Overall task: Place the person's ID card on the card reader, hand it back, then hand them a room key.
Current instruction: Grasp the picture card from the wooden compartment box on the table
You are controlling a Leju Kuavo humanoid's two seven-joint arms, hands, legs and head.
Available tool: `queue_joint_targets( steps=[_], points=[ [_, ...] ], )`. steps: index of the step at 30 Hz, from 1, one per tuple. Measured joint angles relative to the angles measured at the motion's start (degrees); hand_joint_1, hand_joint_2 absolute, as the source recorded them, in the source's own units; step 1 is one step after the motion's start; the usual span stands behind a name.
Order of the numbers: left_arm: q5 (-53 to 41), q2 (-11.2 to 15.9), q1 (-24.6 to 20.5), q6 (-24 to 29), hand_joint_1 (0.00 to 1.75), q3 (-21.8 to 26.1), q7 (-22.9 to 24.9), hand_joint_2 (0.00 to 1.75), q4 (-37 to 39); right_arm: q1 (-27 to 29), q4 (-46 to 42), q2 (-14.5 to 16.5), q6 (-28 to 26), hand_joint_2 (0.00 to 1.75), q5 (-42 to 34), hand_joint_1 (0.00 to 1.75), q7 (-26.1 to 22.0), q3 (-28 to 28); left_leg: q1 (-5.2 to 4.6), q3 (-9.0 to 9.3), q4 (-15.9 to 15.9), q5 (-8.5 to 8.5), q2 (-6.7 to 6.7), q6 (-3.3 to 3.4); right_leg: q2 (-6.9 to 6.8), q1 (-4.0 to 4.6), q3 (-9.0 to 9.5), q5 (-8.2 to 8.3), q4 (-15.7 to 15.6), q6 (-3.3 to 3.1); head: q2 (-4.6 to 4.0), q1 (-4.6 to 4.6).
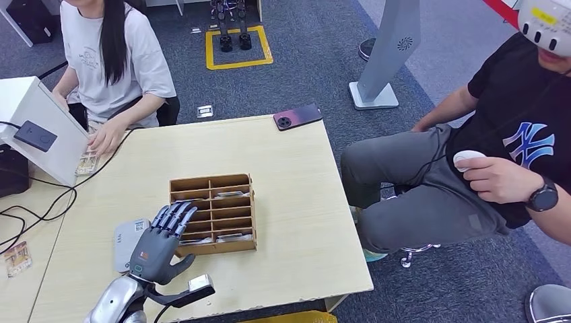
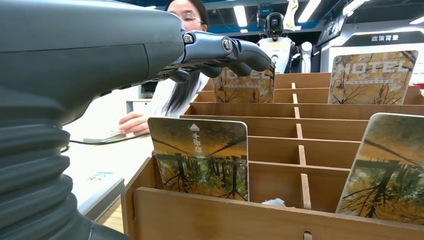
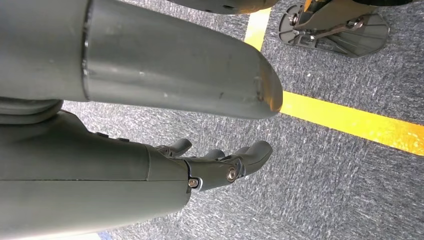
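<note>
Light: bright, even, ceiling strips | shadows: soft | glare: slight on table (image 1: 296,202) | focus: sharp

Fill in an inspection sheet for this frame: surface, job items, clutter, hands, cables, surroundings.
Surface: light wooden table, joined by a second one at its left.
Job's things: wooden card rack mid-table, key cards upright in its slots; grey card reader left of it.
Clutter: phone at the far edge; loose cards on the left table.
Hands: left hand open above the rack's left edge, holding nothing; right hand hanging over the carpet, empty.
Cables: black cables trailing across the left table.
Surroundings: seated person at the far side, another person on the right holding a controller; grey carpet with yellow floor marking.
</note>
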Motion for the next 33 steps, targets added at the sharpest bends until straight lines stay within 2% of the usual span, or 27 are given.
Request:
queue_joint_targets(
  steps=[5,6,9,10,17,33],
  points=[
    [0.35,-0.02,-0.07,-0.03,0.0,0.0,0.0,1.75,0.38,0.0,0.0,0.05,0.12,0.0,0.02,0.0,-0.09,0.0,0.0,0.0,0.0,0.0,0.0,0.0,0.0,0.0,0.0,0.0,0.0,0.0,0.0,-0.01],
    [0.5,-0.02,-0.1,-0.02,0.05,0.0,0.0,1.75,0.44,0.0,0.0,0.07,0.12,0.0,0.03,0.0,-0.1,0.0,0.0,0.0,0.0,0.0,0.0,0.0,0.0,0.0,0.0,0.0,0.0,0.0,0.0,-0.01],
    [1.45,0.01,-0.13,-0.04,1.36,0.0,-0.34,1.75,0.56,0.0,0.0,0.11,0.12,0.0,0.1,0.0,-0.13,-0.02,0.0,-0.01,0.0,0.0,0.0,0.0,0.0,0.0,0.0,0.0,0.0,0.0,0.0,-0.01],
    [1.96,0.03,-0.13,-0.18,1.75,0.0,-0.75,1.75,0.58,0.0,0.0,0.11,0.12,0.0,0.12,0.0,-0.14,-0.04,0.0,-0.01,0.0,0.0,0.0,0.0,0.0,0.0,0.0,0.0,0.0,0.0,0.0,-0.01],
    [3.98,0.44,-0.18,-1.77,1.75,0.01,-2.77,1.75,0.64,0.0,0.0,0.12,0.14,0.0,0.6,0.0,-0.16,-0.33,0.0,-0.01,0.0,0.0,-0.01,0.0,-0.01,0.0,0.01,0.0,0.0,0.0,0.0,0.0],
    [5.21,0.7,-1.36,-3.09,1.75,0.02,-3.98,1.75,0.69,0.0,0.0,0.12,0.12,0.0,1.18,0.0,-0.41,-0.56,0.0,0.07,-0.02,0.0,-0.02,0.0,-0.02,0.0,0.09,0.0,0.0,0.0,0.0,0.0]
  ],
)
